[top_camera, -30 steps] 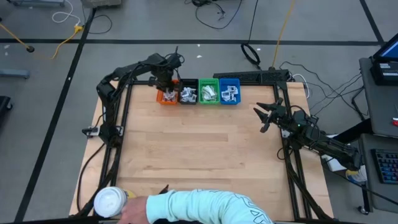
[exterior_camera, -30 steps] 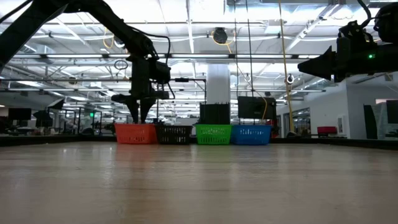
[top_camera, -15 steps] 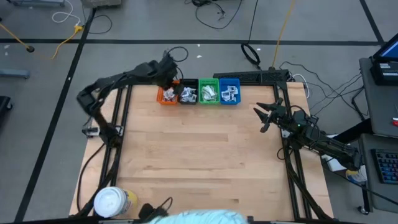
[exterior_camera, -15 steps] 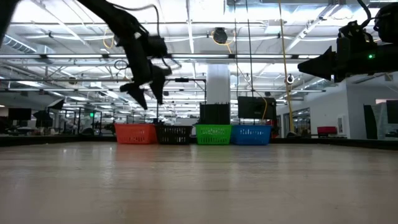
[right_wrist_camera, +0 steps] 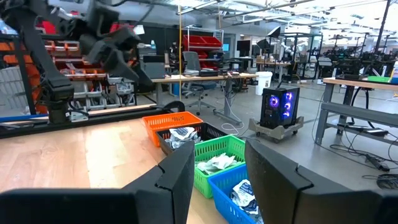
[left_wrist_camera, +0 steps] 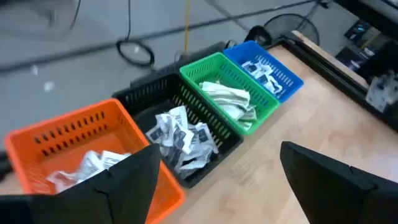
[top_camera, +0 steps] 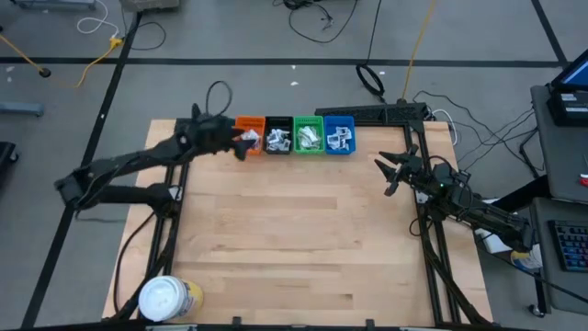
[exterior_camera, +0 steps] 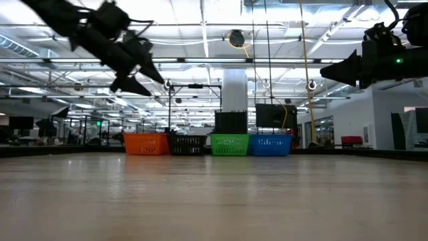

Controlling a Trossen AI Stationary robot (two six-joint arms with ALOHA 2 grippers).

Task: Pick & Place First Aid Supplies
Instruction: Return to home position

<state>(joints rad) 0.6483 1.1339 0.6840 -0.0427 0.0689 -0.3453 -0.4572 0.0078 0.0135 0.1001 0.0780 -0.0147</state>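
Wooden table (top_camera: pixel 294 230), seen from above, carried four bins (top_camera: pixel 308 119) along its far edge, packets (top_camera: pixel 278 140) inside; a tub (top_camera: pixel 163 298) stood at one corner. Low view: a lit hall behind. By wrist views, the left gripper (left_wrist_camera: pixel 219 149) hung near the orange bin (left_wrist_camera: pixel 62 134), jaws wide (empty); the right gripper (right_wrist_camera: pixel 219 146) was spread too.

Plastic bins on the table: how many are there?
4, in one row at the far edge of the table: orange bin, black bin, green bin, blue bin. None appears hidden.
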